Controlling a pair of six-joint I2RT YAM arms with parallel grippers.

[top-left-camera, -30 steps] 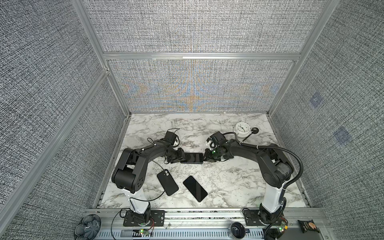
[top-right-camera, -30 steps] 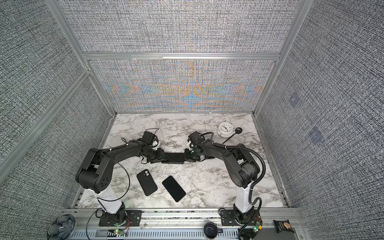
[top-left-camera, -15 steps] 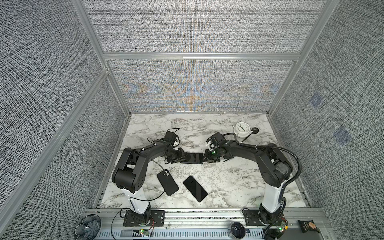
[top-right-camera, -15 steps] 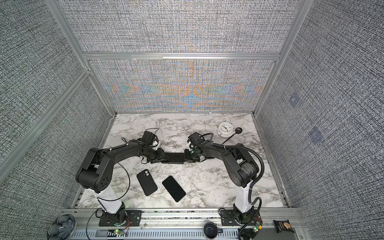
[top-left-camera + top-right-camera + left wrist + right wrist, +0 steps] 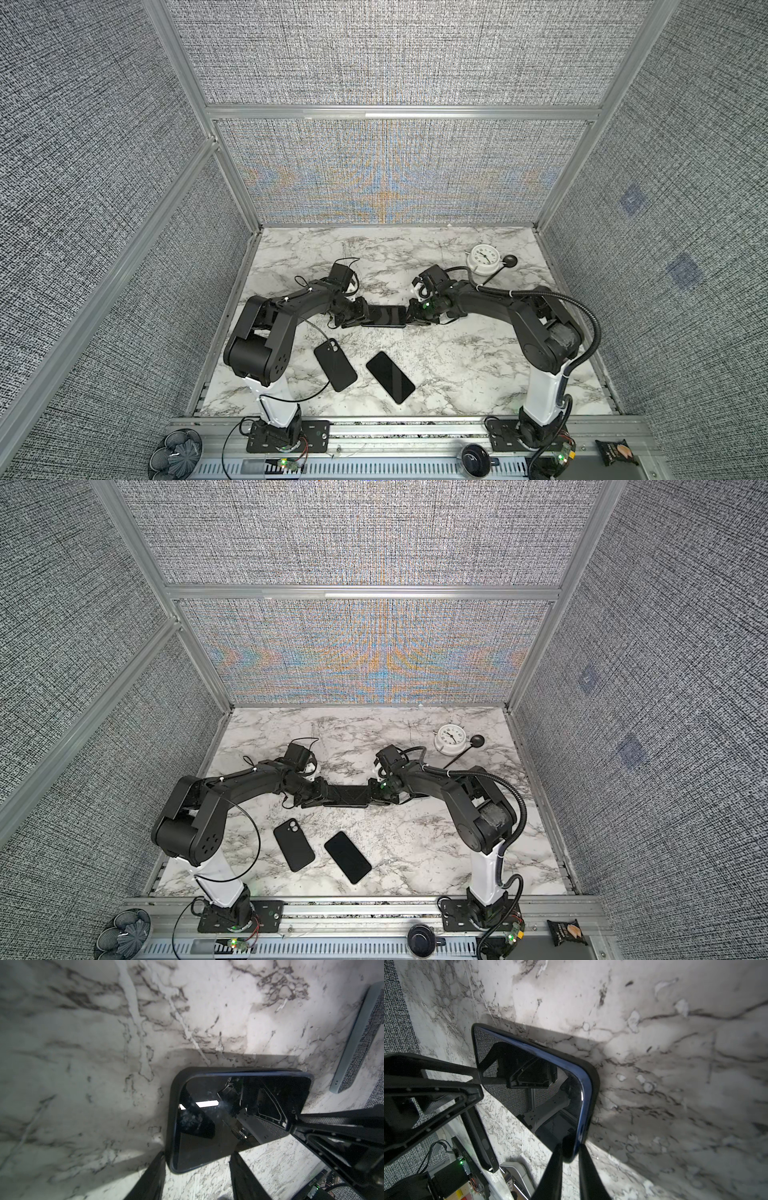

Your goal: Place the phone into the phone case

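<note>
Gripping one cased phone (image 5: pixel 386 317), right fingers (image 5: pixel 554 1167) nearly closed, left fingers (image 5: pixel 153 1178) half-spread round it; one bare phone (image 5: pixel 390 377), one case (image 5: pixel 335 365) nearby.

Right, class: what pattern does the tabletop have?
The tabletop is white marble with grey-black veining; the left wrist view shows it best.

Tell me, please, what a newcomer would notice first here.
At the centre, the left hand and right hand meet, holding a blue phone partly seated in its black phone case. Near the front lie a second case and second phone; a white alarm clock stands back-right.
</note>
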